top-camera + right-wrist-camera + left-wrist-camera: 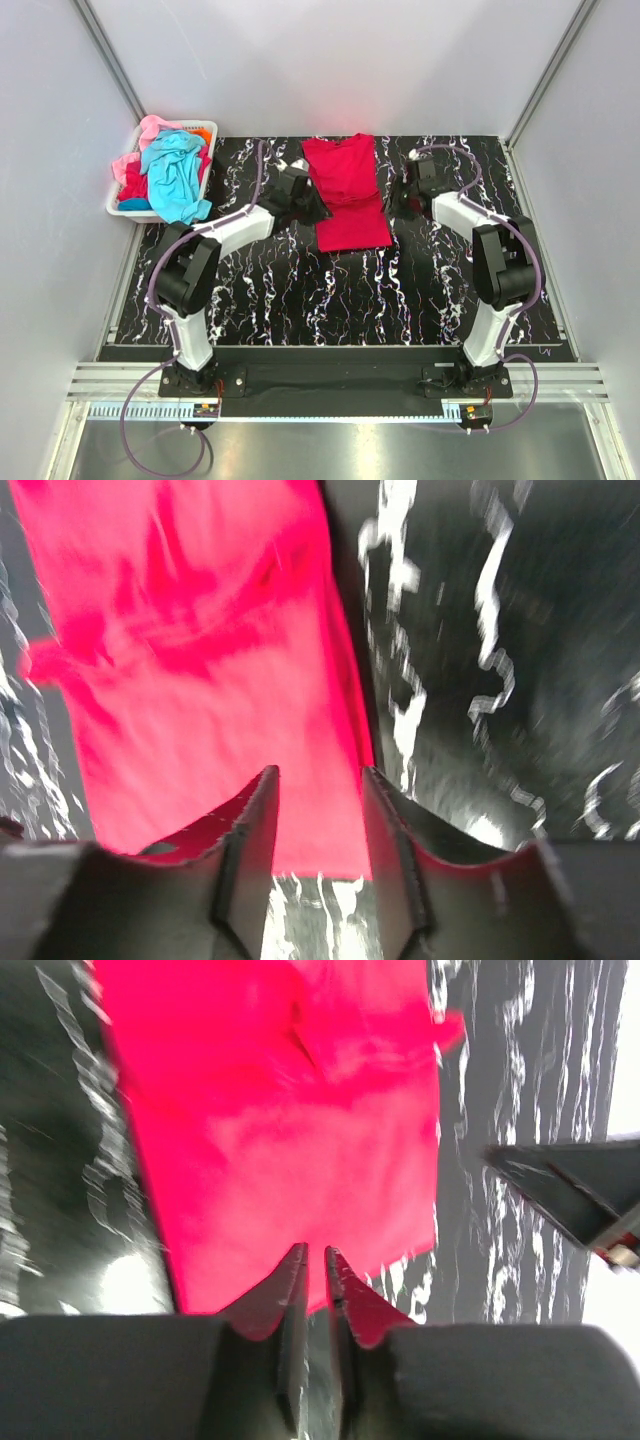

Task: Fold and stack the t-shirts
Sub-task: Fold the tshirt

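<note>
A crimson-red t-shirt (346,192) lies flat at the table's back middle as a long narrow strip, collar end far. My left gripper (310,205) sits at its left edge and my right gripper (408,190) at its right edge. In the left wrist view the left gripper (317,1252) hovers over the red t-shirt (280,1140) near its hem, its jaws a thin slit apart with nothing between them. The right gripper (320,772) stands open over the red t-shirt (220,680) by its hem corner, holding nothing.
A white basket (118,205) at the back left holds a turquoise t-shirt (175,175) and a pink t-shirt (150,128), with a bit of orange cloth (200,135). The black marbled table (300,300) runs between grey walls.
</note>
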You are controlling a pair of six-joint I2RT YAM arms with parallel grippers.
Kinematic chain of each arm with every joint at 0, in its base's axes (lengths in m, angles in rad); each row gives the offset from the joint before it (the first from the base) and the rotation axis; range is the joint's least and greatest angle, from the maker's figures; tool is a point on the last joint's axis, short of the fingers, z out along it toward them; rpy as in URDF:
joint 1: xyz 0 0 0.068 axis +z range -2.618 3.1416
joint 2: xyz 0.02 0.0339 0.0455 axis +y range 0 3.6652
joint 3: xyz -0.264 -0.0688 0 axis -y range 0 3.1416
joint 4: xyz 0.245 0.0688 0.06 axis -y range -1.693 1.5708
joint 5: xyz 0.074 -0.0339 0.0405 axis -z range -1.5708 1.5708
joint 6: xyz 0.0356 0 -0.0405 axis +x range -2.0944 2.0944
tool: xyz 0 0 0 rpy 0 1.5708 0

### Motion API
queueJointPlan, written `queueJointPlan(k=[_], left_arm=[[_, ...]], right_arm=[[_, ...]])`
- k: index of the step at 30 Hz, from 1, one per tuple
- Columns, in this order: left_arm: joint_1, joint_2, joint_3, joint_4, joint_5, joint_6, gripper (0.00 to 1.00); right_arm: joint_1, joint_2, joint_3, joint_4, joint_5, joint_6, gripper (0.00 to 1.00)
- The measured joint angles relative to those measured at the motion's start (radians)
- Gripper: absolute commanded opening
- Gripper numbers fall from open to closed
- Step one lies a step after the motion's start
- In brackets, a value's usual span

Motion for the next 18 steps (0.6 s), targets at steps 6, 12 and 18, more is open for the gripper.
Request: queueJointPlan(k=[6, 12, 18], left_arm=[[-0.064, 0.069, 0.044, -0.08, 0.036, -0.016, 0.08], [-0.063, 0.13, 0.049, -0.155, 0.007, -0.034, 0.08], [-0.07, 0.203, 0.134, -0.225, -0.041, -0.032, 0.08]], right_arm=[[0.047, 0.002, -0.084, -0.02, -0.051, 0.01, 0.4], [0.073, 0.008, -0.091, -0.029, -0.061, 0.009, 0.41], [0.073, 0.078, -0.055, -0.033, -0.063, 0.006, 0.4]])
